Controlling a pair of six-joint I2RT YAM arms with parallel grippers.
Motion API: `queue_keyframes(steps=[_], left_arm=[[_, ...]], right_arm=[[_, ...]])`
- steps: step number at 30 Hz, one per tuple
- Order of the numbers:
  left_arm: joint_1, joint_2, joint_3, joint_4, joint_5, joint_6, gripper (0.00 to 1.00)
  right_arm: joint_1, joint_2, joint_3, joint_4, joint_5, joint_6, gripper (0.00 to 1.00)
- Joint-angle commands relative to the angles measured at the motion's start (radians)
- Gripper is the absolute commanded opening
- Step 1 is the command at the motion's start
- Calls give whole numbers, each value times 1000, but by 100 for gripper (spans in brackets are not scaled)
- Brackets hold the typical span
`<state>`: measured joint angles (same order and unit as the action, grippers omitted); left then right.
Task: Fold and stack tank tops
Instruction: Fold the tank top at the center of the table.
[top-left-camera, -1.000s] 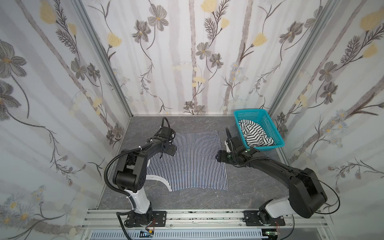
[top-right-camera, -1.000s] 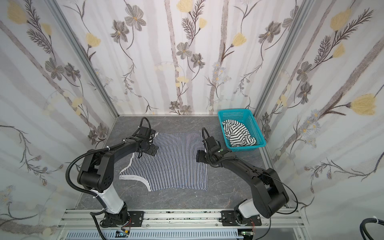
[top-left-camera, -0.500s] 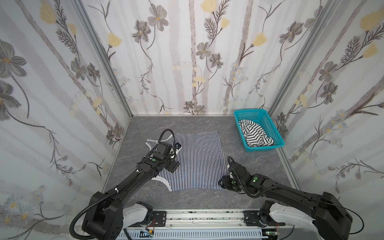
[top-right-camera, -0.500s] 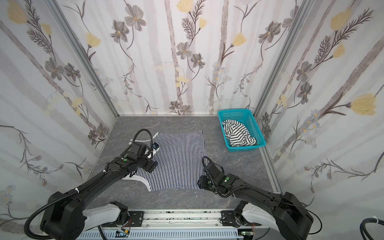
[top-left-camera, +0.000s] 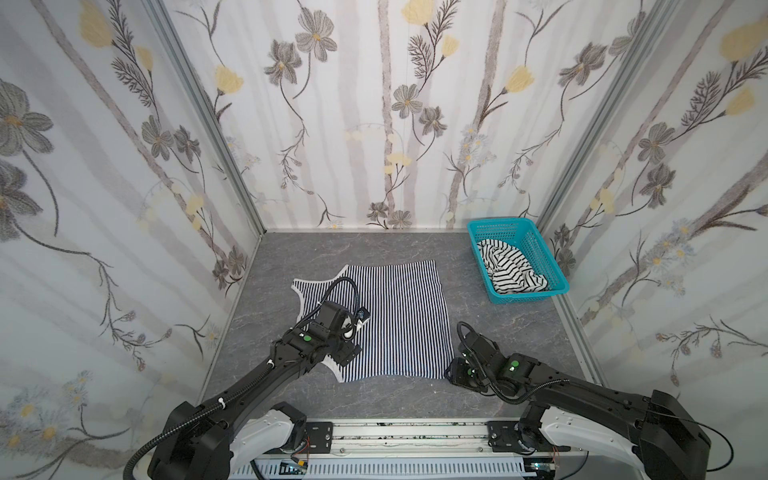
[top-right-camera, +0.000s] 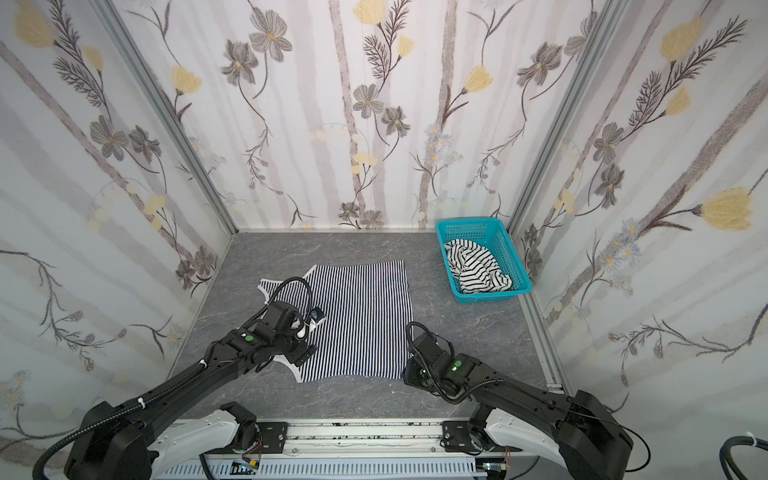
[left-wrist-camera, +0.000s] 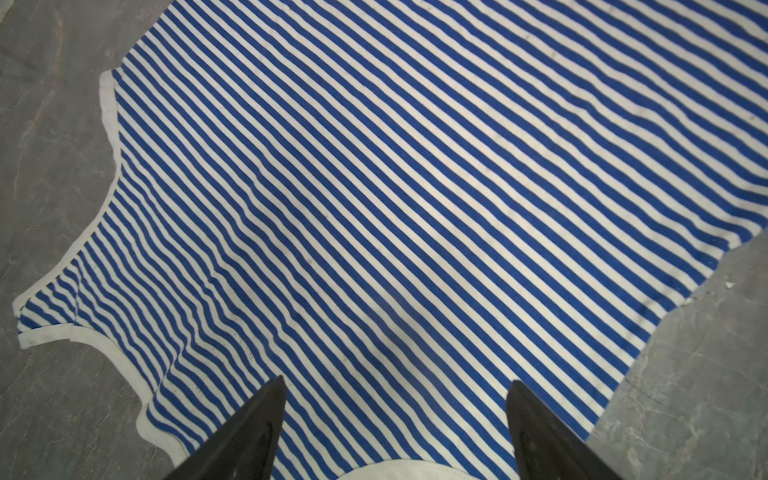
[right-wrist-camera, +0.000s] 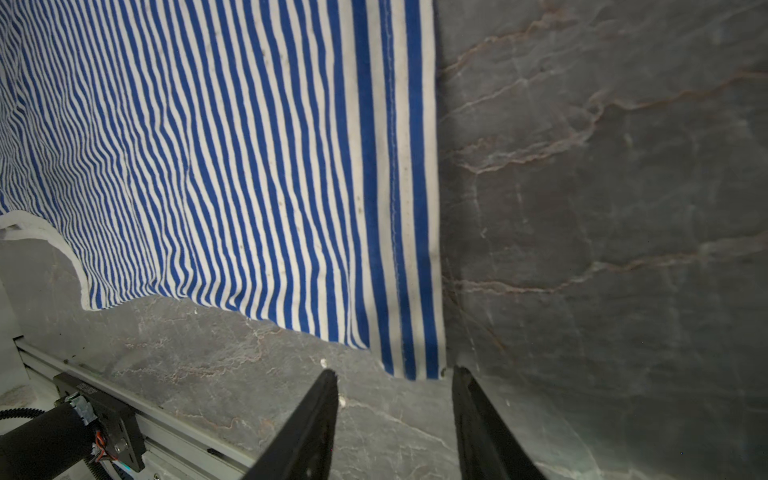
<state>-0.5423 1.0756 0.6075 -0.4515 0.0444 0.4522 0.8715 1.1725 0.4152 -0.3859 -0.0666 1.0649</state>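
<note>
Navy-striped tank top (top-left-camera: 395, 316) lies beneath the wide left hand (left-wrist-camera: 397, 380), its corner beside the half-parted, empty right hand (right-wrist-camera: 395, 370).

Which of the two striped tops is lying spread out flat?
The finely striped navy-and-white top, flat on the grey table; the wide-striped top sits crumpled in the teal basket.
</note>
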Motion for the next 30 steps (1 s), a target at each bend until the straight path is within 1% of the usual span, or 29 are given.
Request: queue_keyframes(steps=[1,3,7,11,18,20,23,27,28,30], left_arm=[[-18,4,-8,-32,33,3,85],[-26,10,-7,-32,29,0,87],[-31,9,-6,-35,20,-1,87],[-30,-4,-26,-37,4,-2,89],[-30,-21,-43,-45,-12,5,91],[-30,-22,-40,-49,-16,8,91],[-30,-23,-41,-57,-15,18,92],[-31,-20,-32,-101,19,44,94],[-31,-15,-24,-131,49,60,94],[-31,-7,-21,-169,99,93,95]], right_arm=[[1,-2,-11,2,26,23,46],[1,13,-13,29,16,19,42],[3,67,-3,34,19,8,39],[7,91,-5,41,8,5,30],[9,131,22,23,23,-19,22],[9,145,37,10,29,-30,19],[9,147,66,-22,49,-51,11],[9,139,134,-86,75,-86,4],[9,139,156,-105,82,-96,2],[9,140,194,-133,91,-116,1]])
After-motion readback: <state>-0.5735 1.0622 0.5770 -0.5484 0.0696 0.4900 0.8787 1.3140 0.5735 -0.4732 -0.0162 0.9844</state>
